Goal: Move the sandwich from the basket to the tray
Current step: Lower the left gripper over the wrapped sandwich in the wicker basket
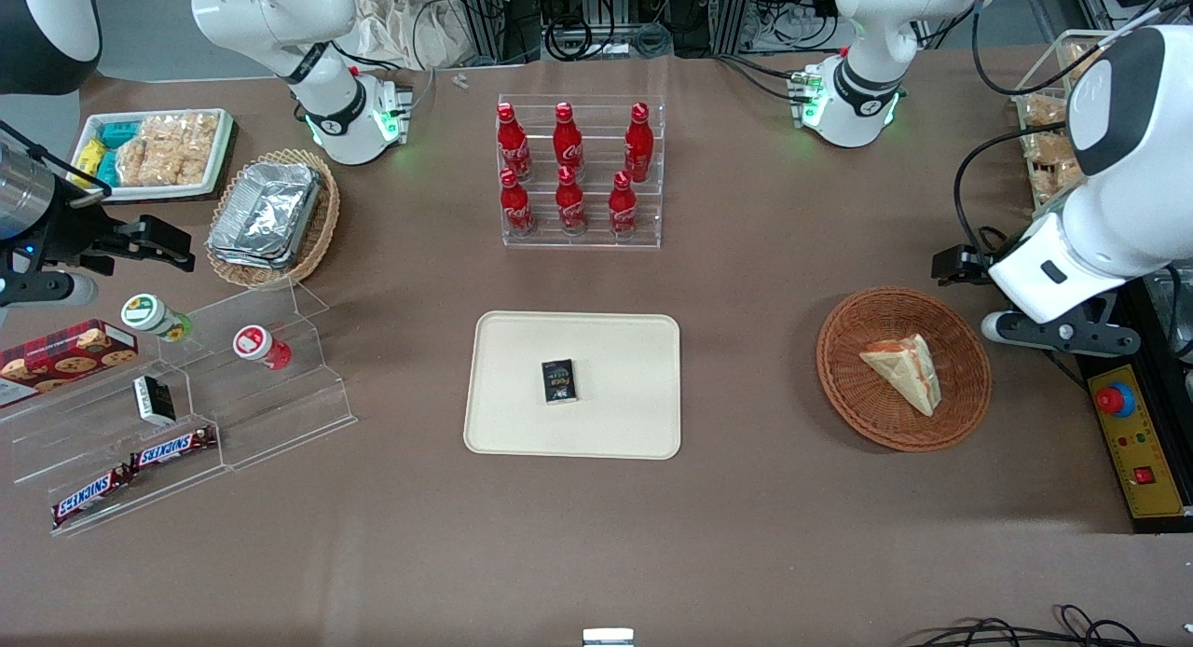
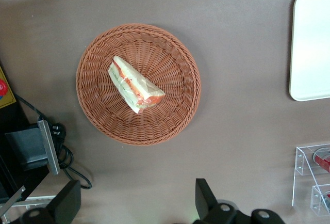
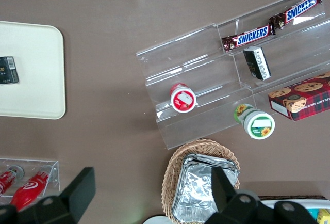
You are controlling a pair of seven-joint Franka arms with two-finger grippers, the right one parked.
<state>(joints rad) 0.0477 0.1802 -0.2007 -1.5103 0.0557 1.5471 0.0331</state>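
Above the table beside basket point(image 1: 902, 368): gripper point(image 2: 136, 203) wide, empty | sandwich point(image 1: 904, 371) in basket | tray point(image 1: 522, 423) apart

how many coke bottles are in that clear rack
6 bottles in the clear rack: three on the row farther from the front camera, three on the nearer row. None looks hidden.

one sandwich point(image 1: 904, 371) in one round basket point(image 1: 960, 409); one tray point(image 1: 615, 433) carrying one small dark box point(image 1: 559, 381). six red bottles point(image 1: 569, 167), two snickers bars point(image 1: 135, 470), two lidded cups point(image 1: 210, 330). one claw point(image 2: 136, 201), above the surface near the basket.
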